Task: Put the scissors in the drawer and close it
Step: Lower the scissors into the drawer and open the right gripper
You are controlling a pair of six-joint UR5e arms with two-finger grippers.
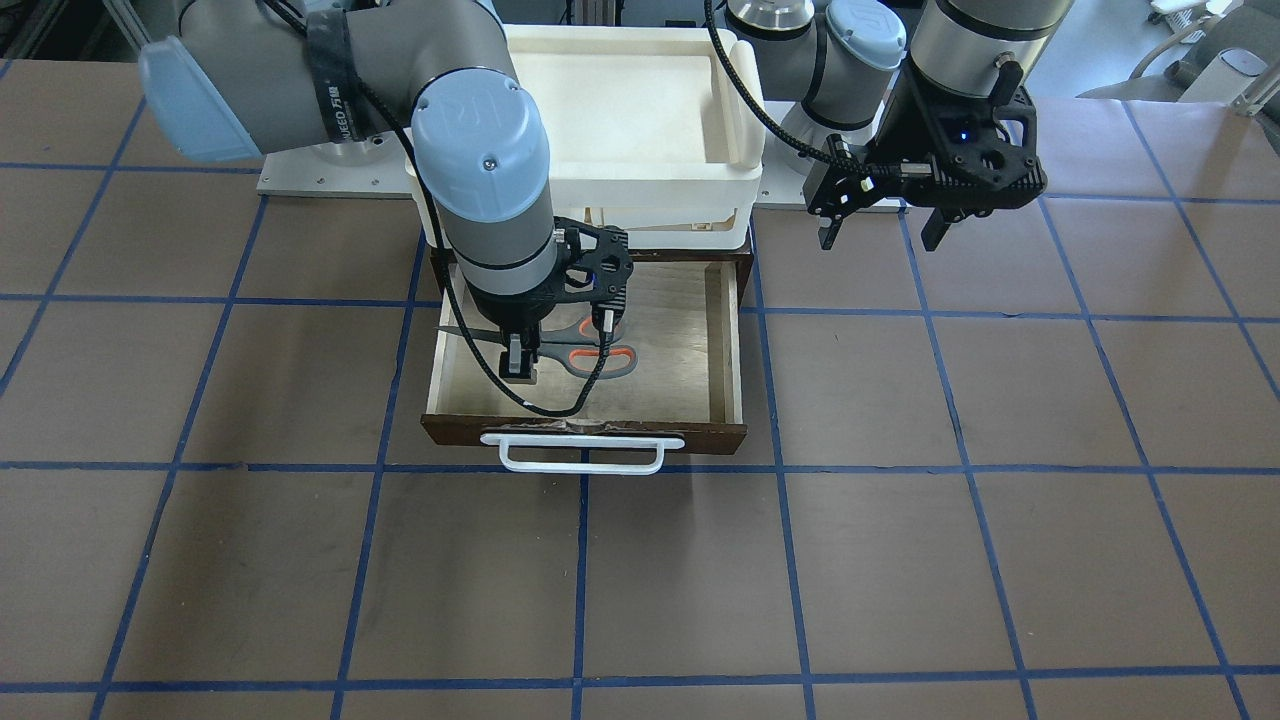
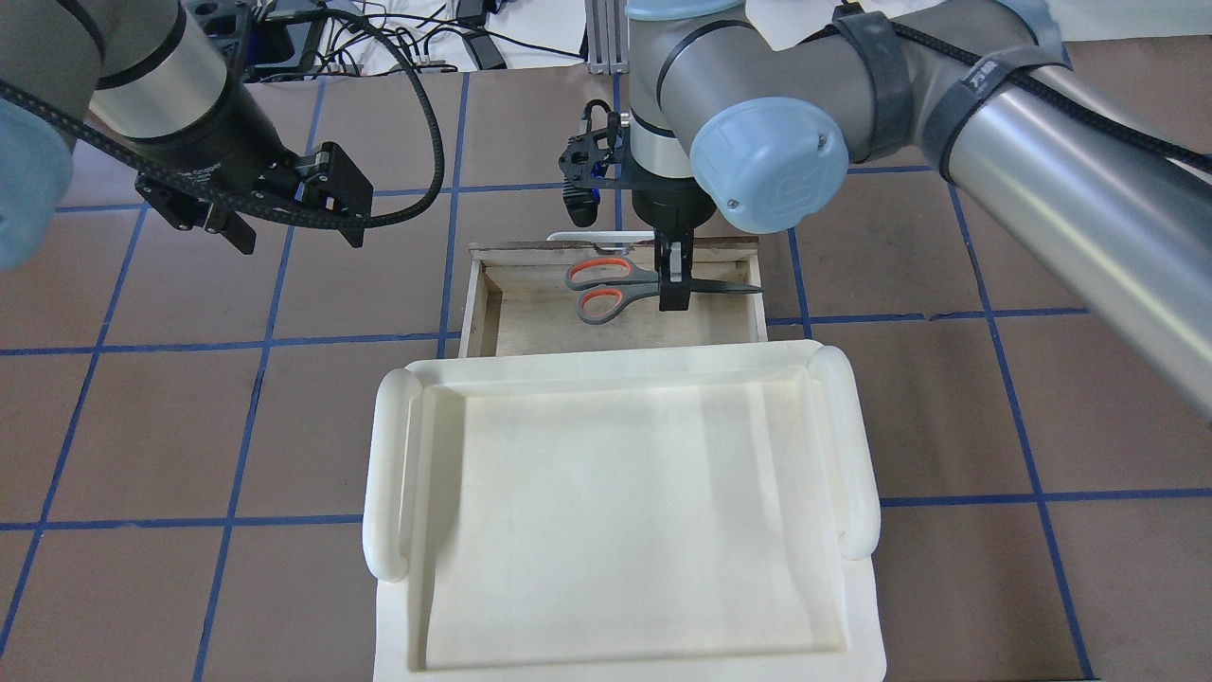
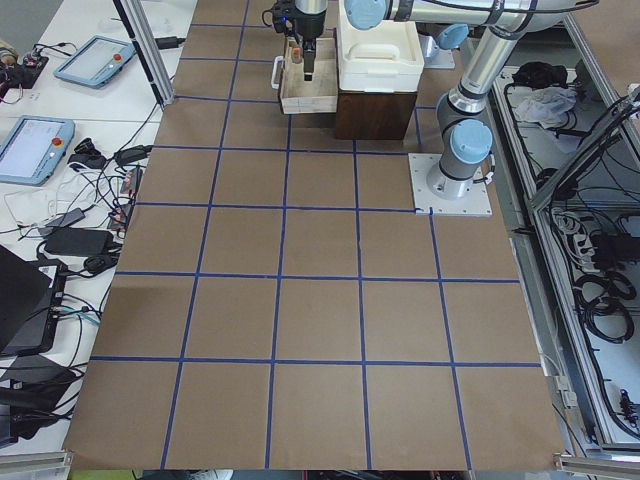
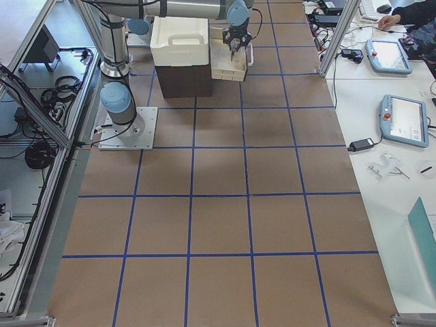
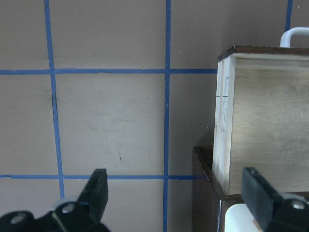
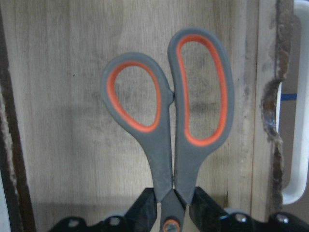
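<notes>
The drawer (image 1: 722, 340) stands pulled out of the dark cabinet, and its white bar handle (image 1: 583, 453) faces away from the robot. My right gripper (image 1: 520, 362) is shut on the scissors (image 1: 592, 358) near the pivot and holds them flat, low over the drawer's plywood floor (image 2: 530, 322). The orange-lined handles (image 6: 169, 125) point toward the drawer's middle. The blade tip reaches the drawer's side wall (image 2: 757, 289). My left gripper (image 2: 294, 223) is open and empty, hovering over the table beside the cabinet. Its wrist view shows the drawer's side (image 5: 260, 125).
A large white plastic tray (image 2: 388, 474) lies on top of the cabinet and overhangs the back of the drawer. The brown table with blue grid lines (image 1: 900, 560) spreads around the cabinet. The arm bases stand behind it.
</notes>
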